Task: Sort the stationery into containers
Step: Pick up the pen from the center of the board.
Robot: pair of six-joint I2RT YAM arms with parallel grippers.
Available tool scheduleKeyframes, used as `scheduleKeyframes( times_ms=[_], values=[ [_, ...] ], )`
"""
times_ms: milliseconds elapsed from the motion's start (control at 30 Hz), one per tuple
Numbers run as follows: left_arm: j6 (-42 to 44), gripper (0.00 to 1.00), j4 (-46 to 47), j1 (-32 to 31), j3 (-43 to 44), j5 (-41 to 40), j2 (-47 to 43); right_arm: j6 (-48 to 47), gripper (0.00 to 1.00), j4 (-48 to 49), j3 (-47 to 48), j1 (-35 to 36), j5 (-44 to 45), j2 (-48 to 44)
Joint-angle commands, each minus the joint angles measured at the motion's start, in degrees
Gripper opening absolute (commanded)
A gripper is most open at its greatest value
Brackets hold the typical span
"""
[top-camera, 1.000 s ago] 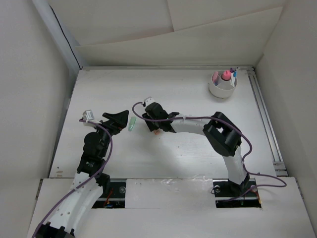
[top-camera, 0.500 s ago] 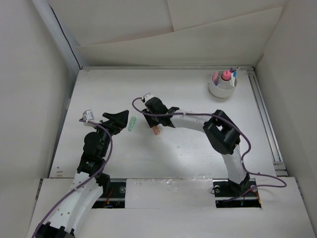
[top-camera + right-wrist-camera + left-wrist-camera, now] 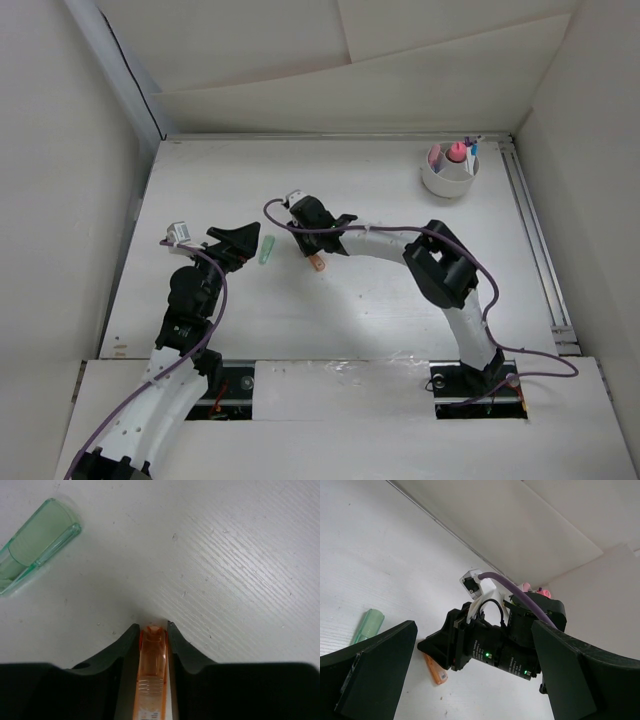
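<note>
- Orange highlighter (image 3: 152, 680) lies flat on worktop (image 3: 225, 555); right tool (image 3: 152, 627) closed on it, seemingly snug.
- Lift straight up, clear of nearby green highlighter (image 3: 35, 542); cup (image 3: 449, 182) sits far-right.
- Left tool (image 3: 473, 626) gapes, empty.

The left highlighter (image 3: 266, 249) lies on the worktop (image 3: 380, 300) near the right highlighter (image 3: 317, 263), which sits between the right tool's (image 3: 152, 630) fingers. Well apart, far right, the cup (image 3: 447, 183) holds a bottle (image 3: 457, 153).

Table (image 3: 380, 310): white, matte (fine streaks show up close).
Far right corner: round white cup (image 3: 447, 186), standing upright.
Left of centre: green highlighter (image 3: 266, 250), lying flat.
Near it, not touching: orange highlighter (image 3: 317, 263), lying flat.
</note>
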Motion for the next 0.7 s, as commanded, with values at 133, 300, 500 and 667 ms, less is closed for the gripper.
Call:
scheduleKeyframes(
  times_ms=[133, 300, 500, 667],
  values=[
    [0.8, 1.00, 2.5, 0.0, 1.9, 0.2, -0.4, -0.2, 0.07, -0.5, 1.2, -1.6, -0.4, -0.8],
    [0.8, 1.00, 2.5, 0.0, 1.9, 0.7, -0.4, -0.2, 0.06, 1.4, -0.1, -5.1, -0.4, -6.4],
    [0.8, 1.00, 3.1, 0.0, 1.9, 1.2, 0.1, -0.7, 0.05, 4.3, -2.2, -14.6, -2.1, -13.9],
    [0.3, 1.00, 4.9, 0.0, 1.3, 2.4, 1.3, -0.5, 0.03, 9.5, -2.7, -26.4, -3.4, -19.1]
  ],
)
